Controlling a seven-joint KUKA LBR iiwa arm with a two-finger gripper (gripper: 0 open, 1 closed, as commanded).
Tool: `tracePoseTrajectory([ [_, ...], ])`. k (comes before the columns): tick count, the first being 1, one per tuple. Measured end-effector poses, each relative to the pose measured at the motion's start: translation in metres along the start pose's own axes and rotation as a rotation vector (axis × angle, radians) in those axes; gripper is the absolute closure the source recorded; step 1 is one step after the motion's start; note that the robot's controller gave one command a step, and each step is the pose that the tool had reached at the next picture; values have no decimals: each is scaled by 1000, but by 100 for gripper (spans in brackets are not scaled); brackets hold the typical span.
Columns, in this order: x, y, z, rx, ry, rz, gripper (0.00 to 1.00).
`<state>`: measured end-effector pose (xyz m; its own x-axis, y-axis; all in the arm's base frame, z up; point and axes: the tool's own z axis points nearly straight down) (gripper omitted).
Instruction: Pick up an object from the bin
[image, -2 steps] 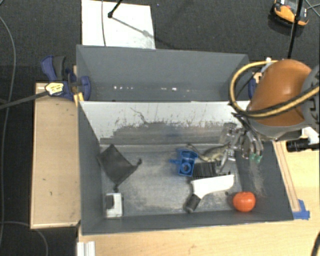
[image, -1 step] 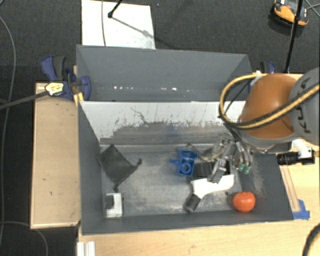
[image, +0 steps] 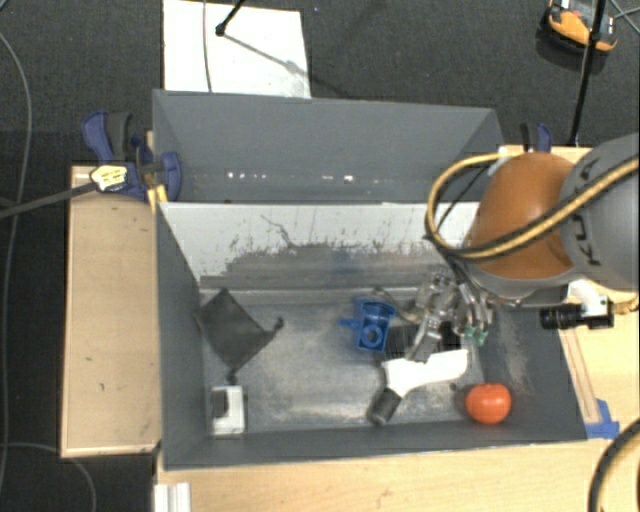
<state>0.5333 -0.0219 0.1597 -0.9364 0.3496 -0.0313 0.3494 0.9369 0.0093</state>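
Five loose things lie well apart on the floor of the grey metal bin (image: 320, 140). The arm (image: 605, 225) comes in over the right rim, its wrist under a rounded orange cover (image: 520, 215) with a yellow-and-black cable (image: 445, 195) looped around it. Below the cover the metal jaws hang down into the right half of the bin, between a blue block (image: 372, 325) and the right wall, over the far end of a white flat piece (image: 430, 372). Whether they are spread or clenched cannot be told from here.

The largest thing is a dark grey sheet (image: 235, 328), angular, lying flat at the left, toward the far side of the floor. Next is the white flat piece, the thing beneath the jaws. It lies toward the right, slanted, with a short dark stub (image: 382, 406) at its near-left end pointing at the near wall. Whether the jaws touch it cannot be told. The blue block sits just left of the jaws, about the middle of the floor and close to the far wall. An orange-red round thing (image: 488, 403) rests in the near right corner, just beside the white flat piece. Smallest, a white-and-grey block (image: 227, 408) sits in the near left corner.
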Motion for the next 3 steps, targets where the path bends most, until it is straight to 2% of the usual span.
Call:
tracePoseTrajectory([
  [1,-15,15,19,4,15,-95,0],
  [2,-11,40,19,1,4,-122,0],
  [3,-15,66,61,-4,-11,-250,100],
])
